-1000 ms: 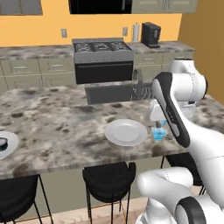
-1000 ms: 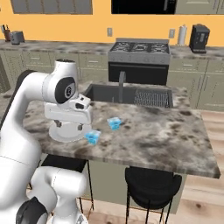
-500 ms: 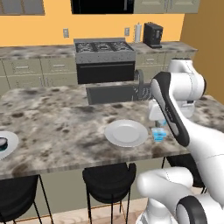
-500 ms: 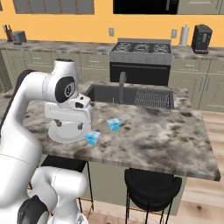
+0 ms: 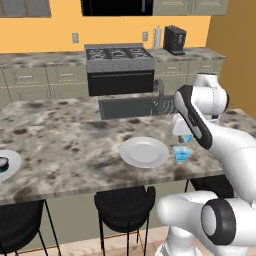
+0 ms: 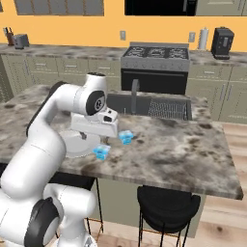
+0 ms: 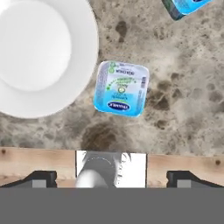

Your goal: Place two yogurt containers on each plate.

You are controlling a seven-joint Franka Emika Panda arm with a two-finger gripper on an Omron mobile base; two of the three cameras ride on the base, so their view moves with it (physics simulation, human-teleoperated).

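A light-blue boxy yogurt container (image 7: 121,89) lies on the counter just right of a pale round plate (image 7: 35,52). My gripper (image 7: 111,179) hovers above it, open, with nothing between the fingers. A second light-blue container (image 7: 186,6) sits farther along the counter. In the base views the hand (image 5: 183,137) hangs over the near container (image 5: 182,153), beside the plate (image 5: 144,151). From the right I see my gripper (image 6: 96,137), both containers (image 6: 102,152) (image 6: 126,137), and the plate (image 6: 77,144) partly hidden by the hand. A second plate (image 5: 12,159) at the far left holds a dark round cup (image 5: 3,162).
The counter's front edge (image 5: 125,182) runs close below the near container, with black stools (image 5: 125,202) under it. A sink (image 5: 132,106) with a faucet (image 6: 135,94) is set into the counter behind. The stove (image 5: 120,67) and a coffee machine (image 5: 175,39) stand along the back wall.
The whole picture has shifted slightly, so the base has moved a little. The arm has moved, but the plates and containers keep their places relative to each other.
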